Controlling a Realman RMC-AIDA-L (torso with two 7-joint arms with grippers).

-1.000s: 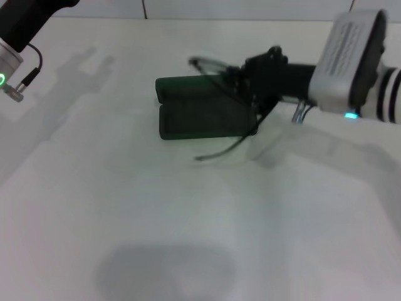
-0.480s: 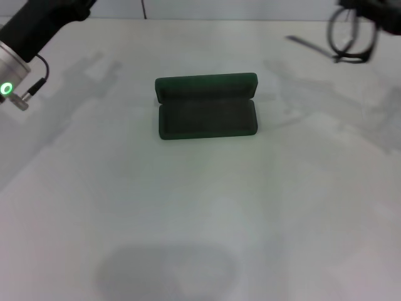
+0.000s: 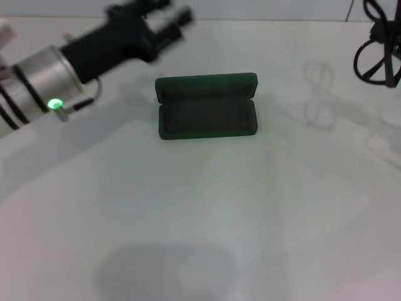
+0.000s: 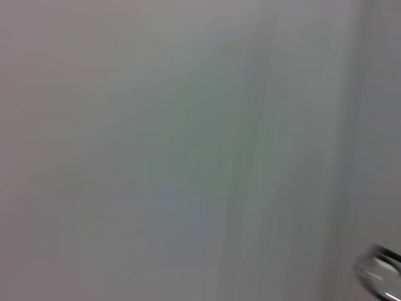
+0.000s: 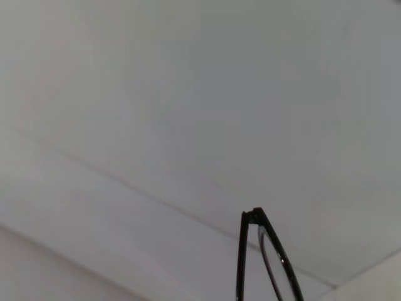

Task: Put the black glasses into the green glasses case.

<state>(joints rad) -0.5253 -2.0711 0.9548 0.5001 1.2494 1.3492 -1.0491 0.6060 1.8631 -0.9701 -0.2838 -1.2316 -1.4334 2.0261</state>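
The thin black-framed glasses with rounded clear lenses now hang in the air at the far right edge of the head view, well apart from the dark green rectangular clamshell glasses case — a second ago they were right over the case in the right arm's grasp, half a second ago they were already lifted toward the upper right, and now they sit a little lower at that same edge. The case has not moved: it lies open at the middle of the white desk, lid tilted back, its matte green lining bare and nothing inside it. The right gripper itself is only just in the head view, at the far right edge, and the right wrist view shows only a corner of the frame and one lens rim against pale surfaces, so I cannot tell how its jaws stand, though the raised glasses suggest they are being carried. Meanwhile the left gripper, chunky and black on a silver wrist with a green light, has swung in from the left edge and now reaches over the desk just behind and to the left of the case; motion blur hides its jaws, so their state cannot be told either. In my judgement the task is moving forward — the glasses went away from the case to be held up for the left gripper to take, and placing them is still to come.
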